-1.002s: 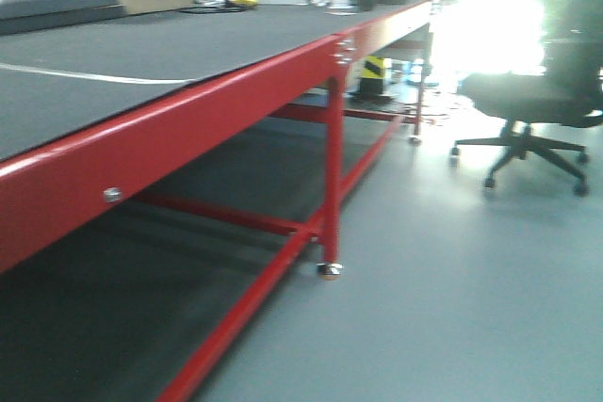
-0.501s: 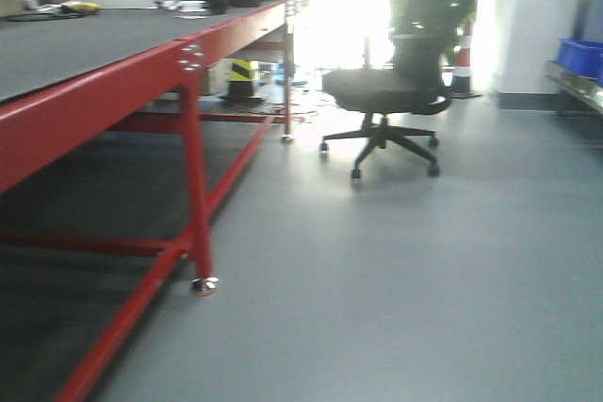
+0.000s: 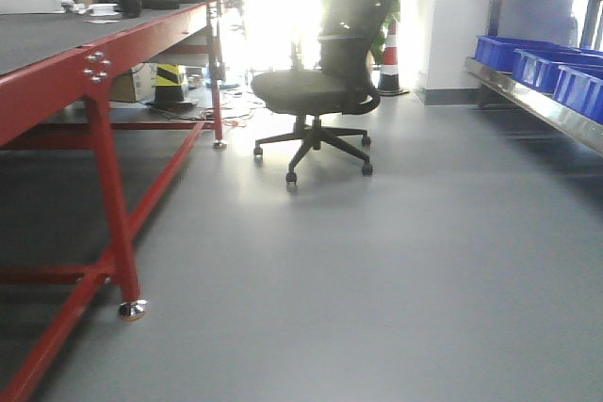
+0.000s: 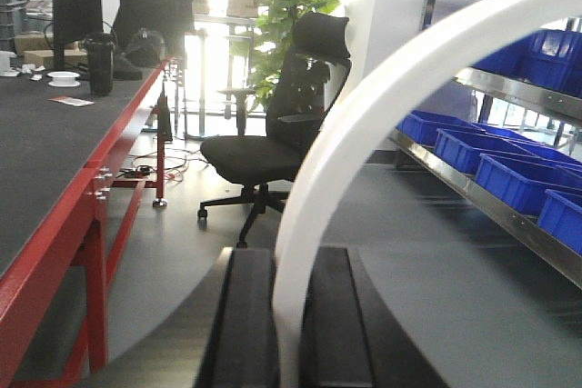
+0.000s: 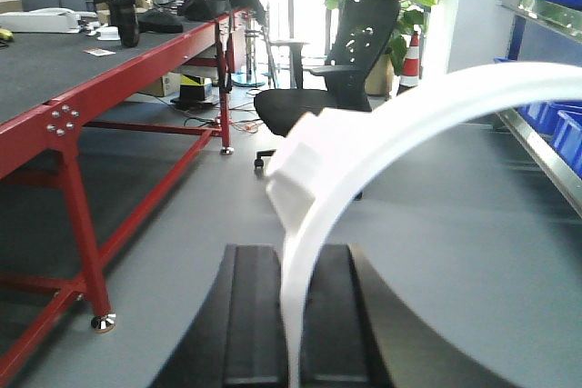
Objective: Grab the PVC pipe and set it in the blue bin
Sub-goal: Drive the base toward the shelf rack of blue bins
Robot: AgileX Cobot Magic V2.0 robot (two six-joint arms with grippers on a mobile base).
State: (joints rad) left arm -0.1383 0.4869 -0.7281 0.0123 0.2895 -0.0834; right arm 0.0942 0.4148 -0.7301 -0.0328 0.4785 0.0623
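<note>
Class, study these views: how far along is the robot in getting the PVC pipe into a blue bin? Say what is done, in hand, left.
Done: the grab. The left gripper and right gripper each clamp white curved PVC pipe. In hand: the carry, with grey floor ahead. Left: reaching the blue bins on the shelf and dropping the pipe in.

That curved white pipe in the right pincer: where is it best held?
Grip the curved white PVC pipe on its plain stretch below the wider collar end, coming in from the sides, as the right pincer holds it. There the tube is even and slim.
</note>
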